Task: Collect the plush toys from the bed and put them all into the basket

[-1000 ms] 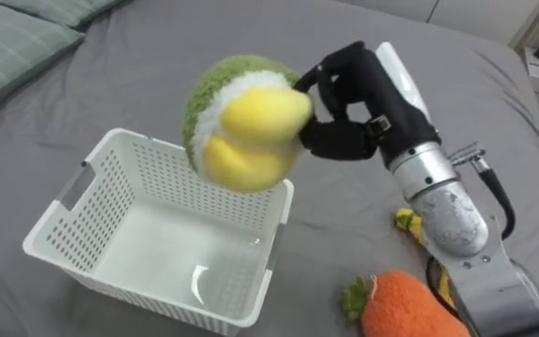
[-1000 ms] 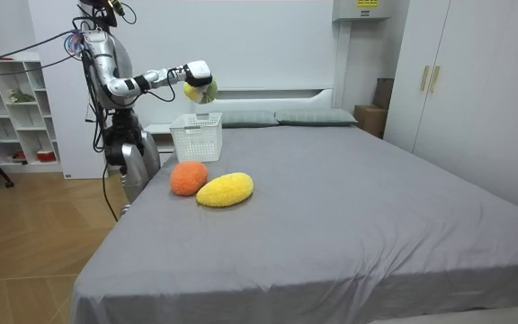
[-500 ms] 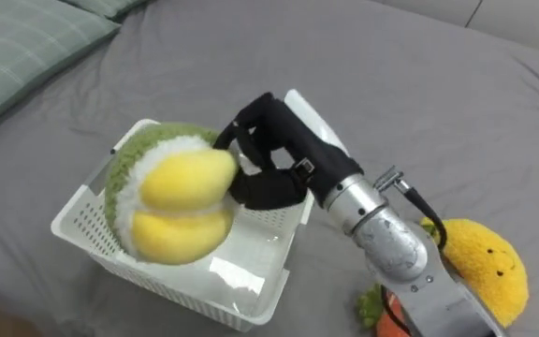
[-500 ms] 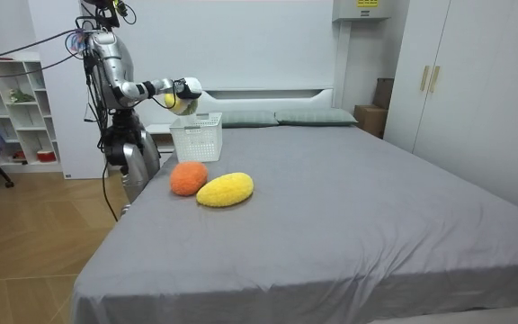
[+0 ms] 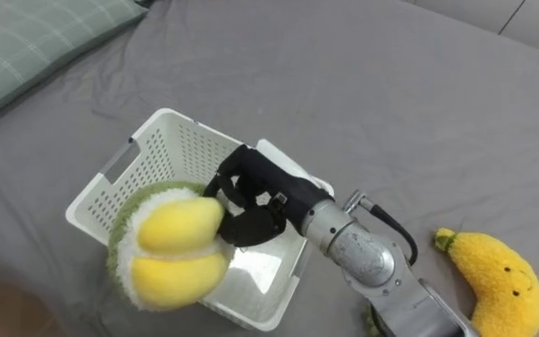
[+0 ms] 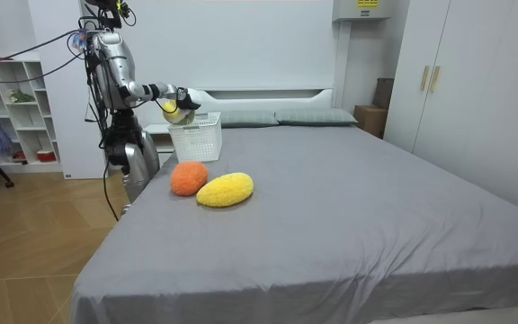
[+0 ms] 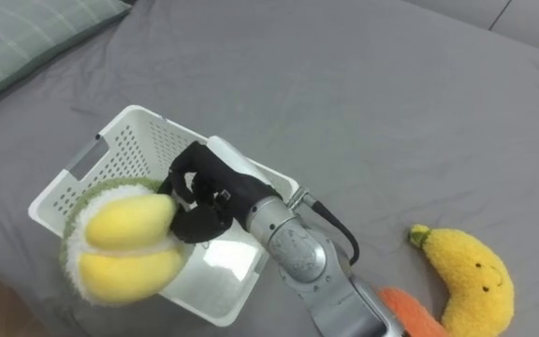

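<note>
My right hand (image 5: 251,197) is shut on a round green, white and yellow plush toy (image 5: 167,251) and holds it just above the near left part of the white basket (image 5: 171,140). The right eye view has the same hand (image 7: 199,198), toy (image 7: 124,248) and basket (image 7: 115,140). A yellow banana plush (image 5: 494,271) lies on the grey bed (image 5: 363,84) to my right, and an orange plush (image 7: 405,314) shows at the bottom edge. In the room view the hand (image 6: 183,95) with the toy (image 6: 171,108) is over the basket (image 6: 196,137), with the orange plush (image 6: 188,177) and banana plush (image 6: 225,189) nearer the bed's side.
A green checked pillow (image 5: 26,42) lies at the far left of the bed. In the room view I stand at the bed's side near its head, with white shelves (image 6: 12,108) behind me and wardrobes (image 6: 475,81) at the room view's right.
My right hand has carried the plush toy leftward and down, from beyond the basket's far right rim to low over its near left part. The head camera has shifted too.
</note>
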Available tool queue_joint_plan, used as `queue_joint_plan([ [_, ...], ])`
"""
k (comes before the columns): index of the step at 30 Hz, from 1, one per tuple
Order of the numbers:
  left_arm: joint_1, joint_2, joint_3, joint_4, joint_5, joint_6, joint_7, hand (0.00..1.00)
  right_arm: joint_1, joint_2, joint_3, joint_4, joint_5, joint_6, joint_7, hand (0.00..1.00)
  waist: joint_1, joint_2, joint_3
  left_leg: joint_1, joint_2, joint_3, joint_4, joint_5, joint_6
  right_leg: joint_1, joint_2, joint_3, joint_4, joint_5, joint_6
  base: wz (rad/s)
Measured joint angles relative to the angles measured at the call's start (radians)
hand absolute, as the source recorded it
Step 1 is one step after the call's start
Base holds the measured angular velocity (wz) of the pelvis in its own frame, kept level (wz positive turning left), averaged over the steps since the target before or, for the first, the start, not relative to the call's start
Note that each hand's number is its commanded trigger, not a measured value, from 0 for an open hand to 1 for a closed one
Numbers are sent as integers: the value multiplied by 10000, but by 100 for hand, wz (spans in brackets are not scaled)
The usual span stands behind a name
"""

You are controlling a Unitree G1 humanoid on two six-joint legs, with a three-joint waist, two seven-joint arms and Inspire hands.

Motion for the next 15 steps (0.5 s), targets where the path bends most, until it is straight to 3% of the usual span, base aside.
queue_joint_plan([
  [9, 337, 65, 161, 51, 98, 79, -251, 0, -2, 8, -102, -1, -234, -6, 15, 100, 92, 15, 13, -23, -17, -69, 29, 7, 9, 17, -2, 57, 4, 0, 0, 0],
  [10, 355, 65, 182, 52, 98, 111, -268, 0, -2, 8, -102, -1, -234, -6, 14, 80, 92, 18, 15, -28, -17, -76, 33, 6, 9, 17, -2, 56, 5, 0, 0, 4],
  [11, 381, 66, 215, 53, 98, 141, -287, 0, -2, -4, -104, -1, -234, -6, 8, 53, 92, 24, 19, -39, -20, -94, 37, 6, 9, 17, -5, 36, 4, 0, 0, 4],
  [12, 388, 66, 247, 53, 99, 156, -300, 0, -3, -16, -113, -1, -234, -9, 2, 5, 95, 38, 29, -39, -20, -99, 39, 6, 8, 16, -7, 36, 4, 0, 0, 3],
  [13, 391, 66, 253, 53, 99, 167, -301, 0, -3, -18, -114, -1, -234, -11, -2, 0, 98, 48, 36, -38, -21, -99, 39, 6, 8, 17, -8, 37, 4, 0, 0, 0],
  [15, 392, 67, 259, 53, 99, 189, -304, 0, -3, -23, -116, -1, -255, -17, -79, 0, 92, 91, 66, -35, -22, -97, 40, 6, 8, 19, -11, 25, 5, 0, 0, 0],
])
